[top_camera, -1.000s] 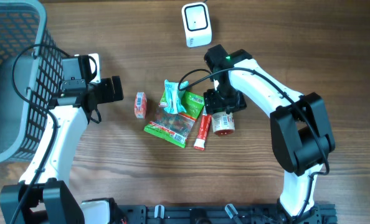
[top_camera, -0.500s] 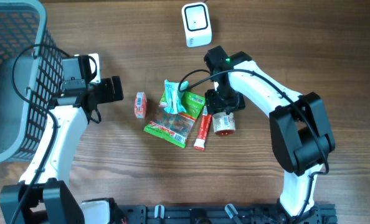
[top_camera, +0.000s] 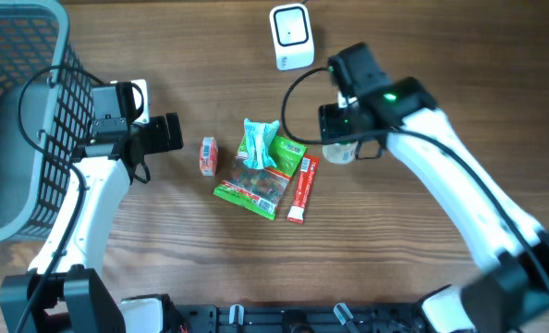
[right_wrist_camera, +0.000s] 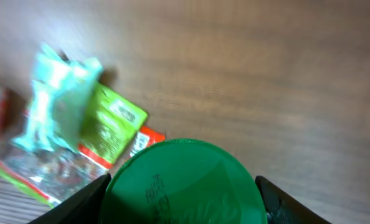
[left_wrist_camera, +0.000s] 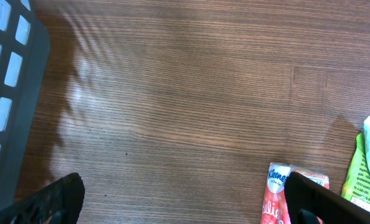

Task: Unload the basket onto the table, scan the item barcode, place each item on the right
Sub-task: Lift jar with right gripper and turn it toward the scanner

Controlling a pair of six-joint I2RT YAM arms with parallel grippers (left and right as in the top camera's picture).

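Left gripper (top_camera: 170, 132): jaws spread wide, empty, well left of and below the scanner (top_camera: 291, 37). Packets (top_camera: 261, 171) lie below the scanner, slightly left.

Right gripper (top_camera: 342, 139): clenched on the jar (right_wrist_camera: 185, 177), one finger on either side of its green lid, just below and right of the scanner.

Jar judged rigid, fairly light, smooth-walled and probably slippery. Best held at the lid rim, leaving the label wall clear. Barcode not visible.

We see a round green-lidded jar (right_wrist_camera: 185, 180), a grey plastic mesh basket (top_camera: 62, 102), a white boxy scanner (top_camera: 291, 35), a red tube (top_camera: 302, 190), a brown wood-grain table (top_camera: 441, 55).
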